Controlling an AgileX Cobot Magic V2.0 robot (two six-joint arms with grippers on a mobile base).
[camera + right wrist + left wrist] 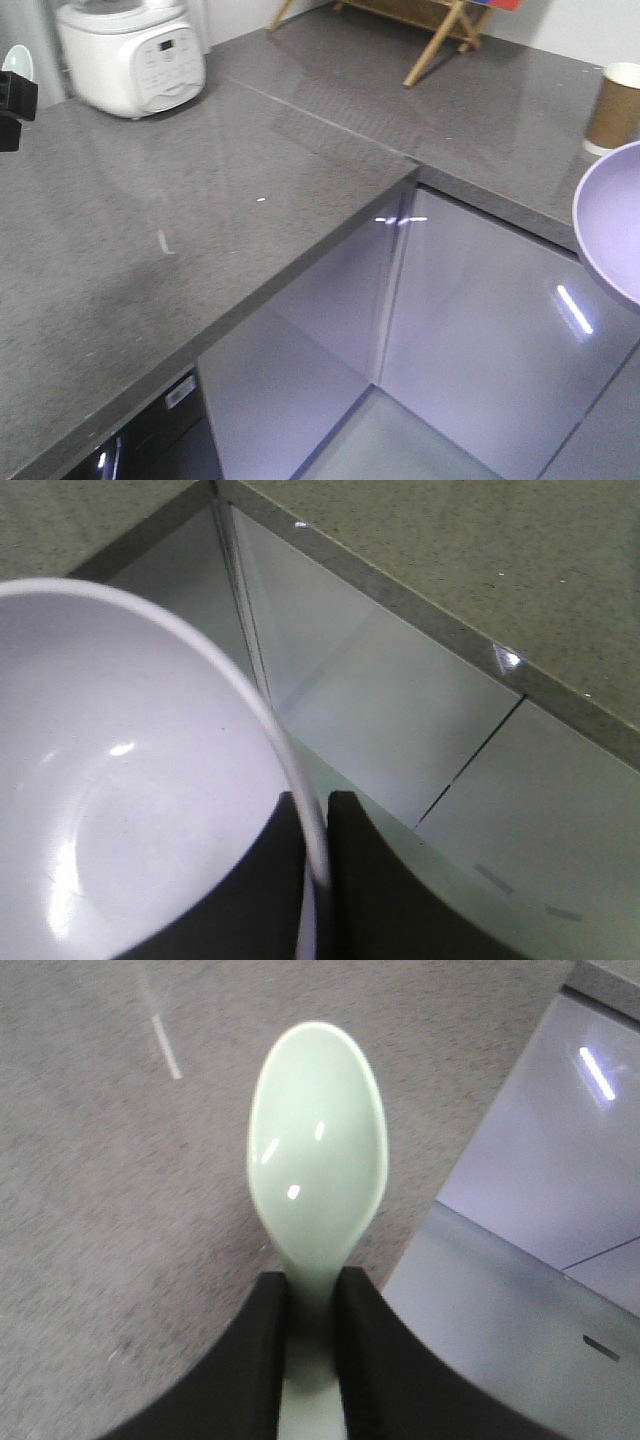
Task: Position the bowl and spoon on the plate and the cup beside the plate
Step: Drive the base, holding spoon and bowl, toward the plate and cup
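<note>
Leftward, my left gripper (312, 1288) is closed on the spoon (318, 1150), pinching its handle, with the head pointing away over the grey counter (100, 1210) near its edge. Further right, my right gripper (315, 815) clamps the bowl (130, 780) by its rim, held in the air before the cabinet doors (400, 710). The cup (614, 105) stands upright on the counter, beyond the bowl
</note>
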